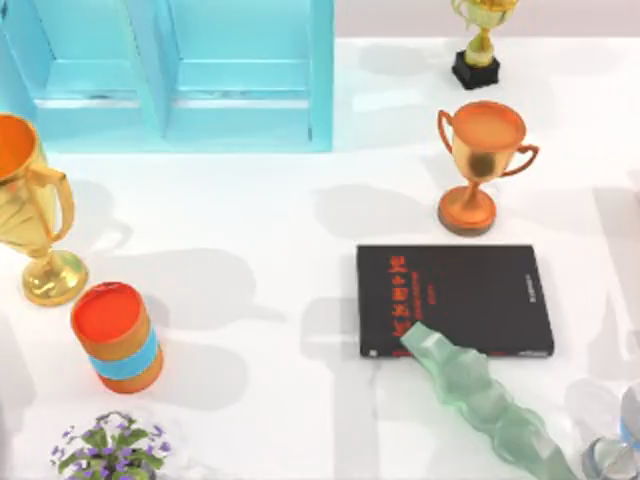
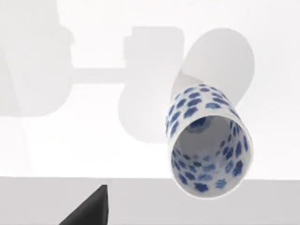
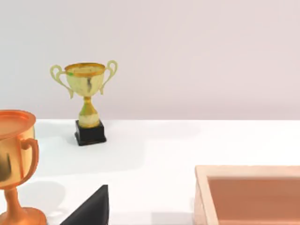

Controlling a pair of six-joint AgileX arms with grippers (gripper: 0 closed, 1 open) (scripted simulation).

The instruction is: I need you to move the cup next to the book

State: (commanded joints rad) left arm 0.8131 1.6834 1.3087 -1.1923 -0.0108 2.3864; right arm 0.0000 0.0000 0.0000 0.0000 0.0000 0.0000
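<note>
**Cup in front of the left gripper, book far from it in the middle of the table**

In the left wrist view, a dark part of the left gripper (image 2: 89, 211) comes in at the edge of the picture. I cannot tell if this gripper is spread or pressed together. It holds nothing that can be seen. The cup (image 2: 208, 140) is ahead of the gripper and a little to one side, apart from it, on the white table (image 2: 70, 140). Its open mouth faces the camera, so the blue pattern shows both outside and inside.

In the right wrist view, a dark part of the right gripper (image 3: 91, 211) shows in the same way, and its state also cannot be told. Ahead of it stands a gold trophy (image 3: 86, 101) on a black base, near the wall. A copper trophy (image 3: 14, 164) is closer, and a pale wooden tray (image 3: 248, 192) is on the other side.

In the top view, the book (image 1: 455, 298) lies flat, right of the middle of the table. One end of a green wavy glass piece (image 1: 480, 395) lies over its near edge. An orange cylinder (image 1: 117, 337) stands well apart on the left.
</note>
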